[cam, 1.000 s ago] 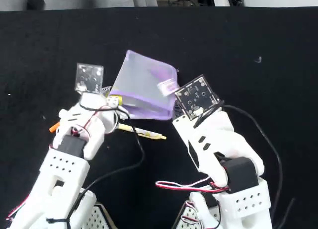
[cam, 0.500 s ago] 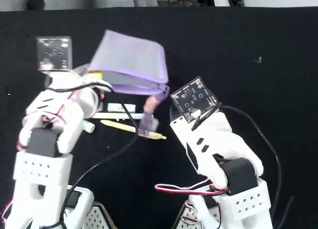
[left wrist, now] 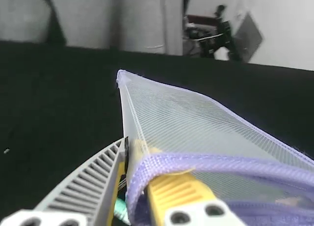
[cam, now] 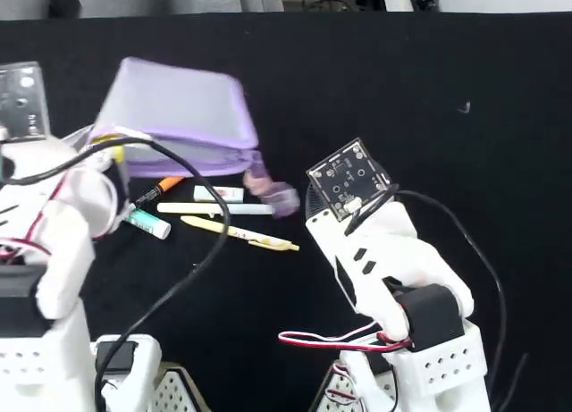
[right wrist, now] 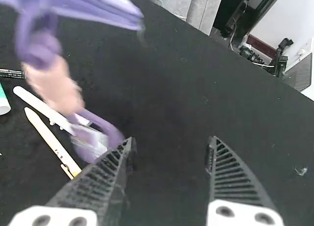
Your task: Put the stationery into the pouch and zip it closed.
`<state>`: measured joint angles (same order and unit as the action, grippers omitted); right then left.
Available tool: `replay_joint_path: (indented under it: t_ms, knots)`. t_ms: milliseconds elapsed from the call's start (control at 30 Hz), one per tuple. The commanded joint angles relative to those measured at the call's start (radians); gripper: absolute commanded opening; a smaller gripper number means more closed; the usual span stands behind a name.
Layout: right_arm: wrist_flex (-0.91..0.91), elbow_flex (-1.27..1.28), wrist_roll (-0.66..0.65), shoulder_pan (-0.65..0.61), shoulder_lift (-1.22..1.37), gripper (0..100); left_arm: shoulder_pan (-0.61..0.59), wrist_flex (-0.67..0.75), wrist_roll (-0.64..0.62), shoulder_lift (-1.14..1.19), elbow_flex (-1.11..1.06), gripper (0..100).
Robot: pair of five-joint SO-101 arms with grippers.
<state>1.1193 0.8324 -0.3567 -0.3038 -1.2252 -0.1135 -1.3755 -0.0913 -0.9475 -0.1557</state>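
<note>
Left gripper point(left wrist: 133, 162) clamped on the pouch point(cam: 179, 108) at its purple-trimmed edge, with the mesh fabric pinched between the grey finger and the yellow one. Pouch held up off the black table point(cam: 429, 90), tilted, over the table's far-left part. At the pouch's corner nearest the right arm, a dangling purple charm point(cam: 273, 196), blurred, hanging just above the stationery. Pink piece and purple loop on it, seen from the right wrist view. Zip state impossible to tell.

Below the pouch, 5 pieces of stationery lying loose on the table:
- an orange-and-black marker point(cam: 159, 189)
- a short white piece point(cam: 221, 194)
- a thin white stick point(cam: 214, 209)
- a yellow pen point(cam: 241, 233)
- a white tube with a green cap point(cam: 146, 222)

All 5 outside the pouch and close together. Marker partly under the pouch's lower edge, yellow pen nearest the right arm, tube nearest the left arm.

Right gripper point(right wrist: 170, 140) spread wide — nothing between its 2 dark ribbed fingers. Positioned over bare table just beside the yellow pen's end, near the charm, apart from the pouch itself.
</note>
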Motion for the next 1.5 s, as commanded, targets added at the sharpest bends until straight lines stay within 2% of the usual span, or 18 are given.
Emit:
replay_joint_path:
  t_ms: [0,200,300,600,733,967,1300,1467]
  knots:
    - [0.023,-0.050,-0.006,-0.011,-0.010,22.7,-0.145,-0.069,0.017,0.002,0.062,3]
    - [0.031,-0.048,-0.008,-0.011,-0.002,22.7,-0.211,-0.160,0.114,-0.005,0.021,3]
    - [0.031,-0.048,-0.009,-0.011,-0.001,22.7,-0.231,-0.224,0.118,-0.009,-0.004,3]
    - [0.014,-0.053,-0.057,-0.018,0.194,22.6,-0.510,-0.239,0.106,-0.006,-0.008,3]
    - [0.008,-0.064,-0.086,-0.068,0.288,22.6,-0.588,-0.241,0.109,-0.008,-0.012,3]
    - [-0.006,-0.071,-0.121,-0.141,0.450,22.6,-0.564,-0.210,0.126,-0.003,-0.124,3]
    - [-0.129,-0.077,-0.244,-0.149,0.723,22.6,-0.568,-0.198,0.124,-0.009,-0.203,3]
    - [-0.150,-0.077,-0.298,-0.215,0.823,22.6,-0.656,-0.196,0.124,-0.009,-0.216,3]
